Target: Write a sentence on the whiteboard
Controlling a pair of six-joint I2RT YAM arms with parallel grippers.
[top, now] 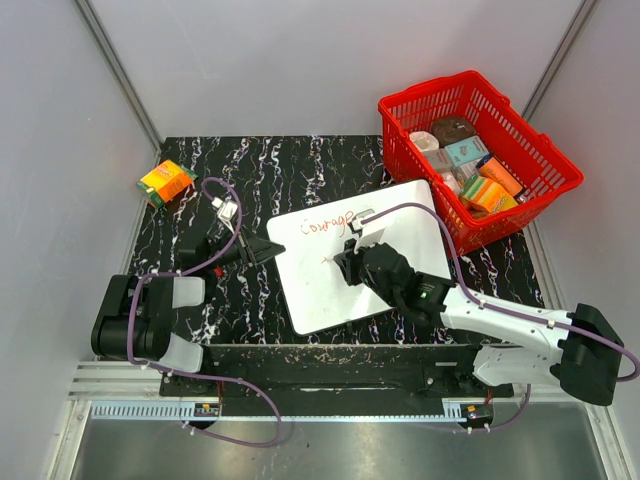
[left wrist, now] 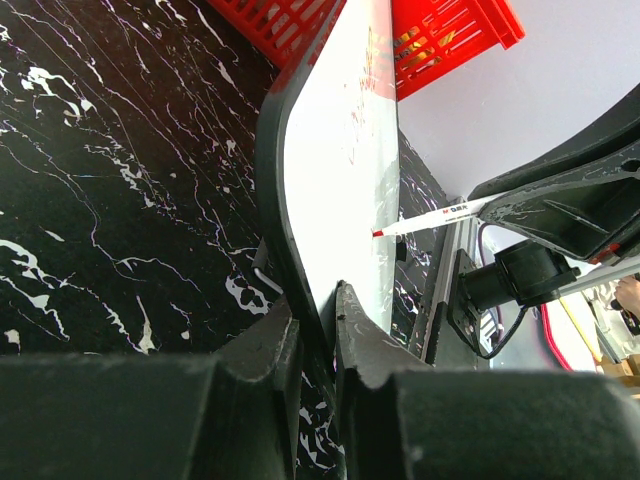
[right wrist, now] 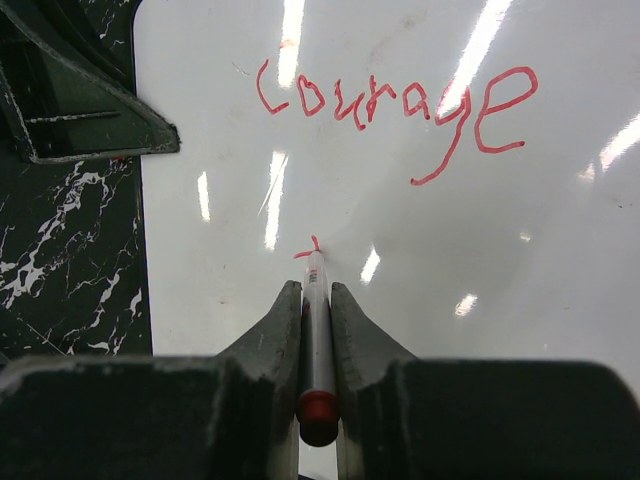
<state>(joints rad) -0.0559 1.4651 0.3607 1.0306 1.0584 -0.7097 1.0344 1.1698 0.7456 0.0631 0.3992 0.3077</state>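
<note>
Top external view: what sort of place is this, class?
Probably a robot test cell: plain panel walls enclose a black marbled table, with left arm and right arm bolted at its near edge.

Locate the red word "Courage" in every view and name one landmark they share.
Top external: Courage, near the whiteboard's far-left corner.
Left wrist: foreshortened red strokes toward the whiteboard's far end.
Right wrist: upper centre, above the marker.
Shared landmark: the whiteboard itself.
</note>
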